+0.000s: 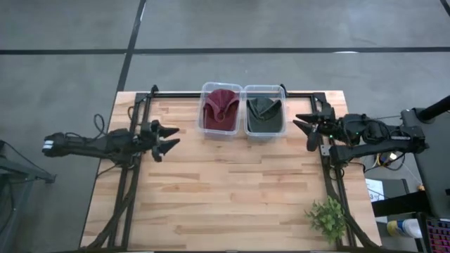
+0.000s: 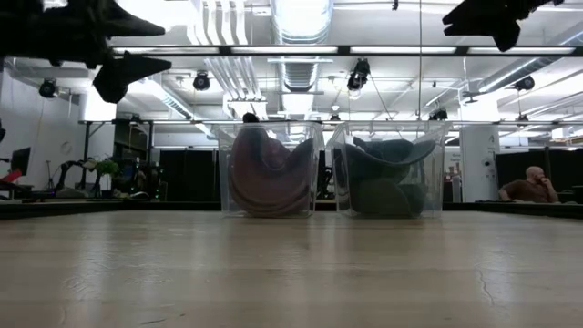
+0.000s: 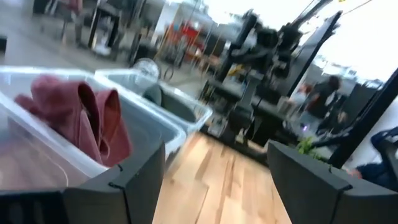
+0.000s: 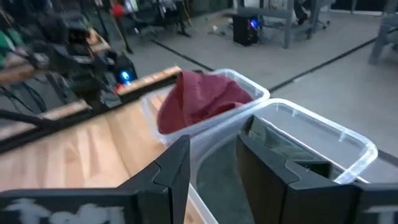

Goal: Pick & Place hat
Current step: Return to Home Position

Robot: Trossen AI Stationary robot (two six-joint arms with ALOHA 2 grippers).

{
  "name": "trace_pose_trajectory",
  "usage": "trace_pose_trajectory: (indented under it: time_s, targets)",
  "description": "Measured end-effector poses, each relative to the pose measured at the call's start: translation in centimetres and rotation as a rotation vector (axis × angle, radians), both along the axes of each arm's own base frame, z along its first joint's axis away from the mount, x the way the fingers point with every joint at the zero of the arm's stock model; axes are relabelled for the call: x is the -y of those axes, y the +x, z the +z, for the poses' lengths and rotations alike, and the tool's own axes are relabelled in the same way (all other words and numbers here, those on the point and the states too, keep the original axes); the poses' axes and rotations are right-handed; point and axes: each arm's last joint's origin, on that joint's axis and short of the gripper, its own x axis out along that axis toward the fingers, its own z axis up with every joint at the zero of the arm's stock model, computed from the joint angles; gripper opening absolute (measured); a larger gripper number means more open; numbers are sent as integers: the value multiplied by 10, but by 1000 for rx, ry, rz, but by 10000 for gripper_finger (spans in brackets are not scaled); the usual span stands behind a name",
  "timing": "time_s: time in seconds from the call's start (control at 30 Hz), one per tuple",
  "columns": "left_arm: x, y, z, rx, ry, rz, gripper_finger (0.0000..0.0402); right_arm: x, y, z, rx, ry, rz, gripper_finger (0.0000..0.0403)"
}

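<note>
High view showed the job nearly closed, the trainee said: the red caps lay heaped inside the left transparent bin, at the far edge of the surface, and no cap was on the wood. What was left to care about?

The operator answered: only the way back. The left hand was released and empty, just beside that bin on its own side. The right hand was only slightly open and held nothing, just beside the right bin with the dark caps.

And the height, the trainee asked?

In the low view both hands hung well above the surface and above the bin rims, the operator said. I judged that good: each arm should draw straight back to its own side at that height, away from the bins, not across them.

Why so careful, if nothing was carried?

Because the bins are light plastic, I think, and a finger catching a rim could tip one and spill the caps. Slow, smooth joints, the fingers kept loose, no sweeping toward the middle. The plant stood well apart at the near corner, so I expected no trouble from it
</note>
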Motion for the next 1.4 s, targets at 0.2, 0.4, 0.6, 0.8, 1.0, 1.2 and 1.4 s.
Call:
trace_pose_trajectory:
  time_s: [0.2, 0.4, 0.6, 0.8, 1.0, 1.2, 1.4]
  targets:
    - [-1, -10, -26, 70, 18, 2, 275, 0, -12, -21, 92, 5, 10, 123]
    - [-1, -13, -51, 67, -17, -4, 275, 1, -18, -41, 135, 10, 9, 123]
    - [-1, -13, -60, -12, -54, -7, 275, 1, -20, -62, 124, 25, -1, 123]
    - [0, -12, -67, -67, -134, -20, 275, 1, -19, -82, 104, 54, -10, 123]
    - [0, -11, -69, -110, -43, -15, 275, 1, -12, -107, 66, 52, -6, 123]
    - [0, -11, -70, -133, 29, -11, 275, -2, 0, -124, 201, -80, 106, 123]
    - [0, -11, -70, -148, 71, -8, 275, -6, 4, -151, 239, -67, 221, 123]
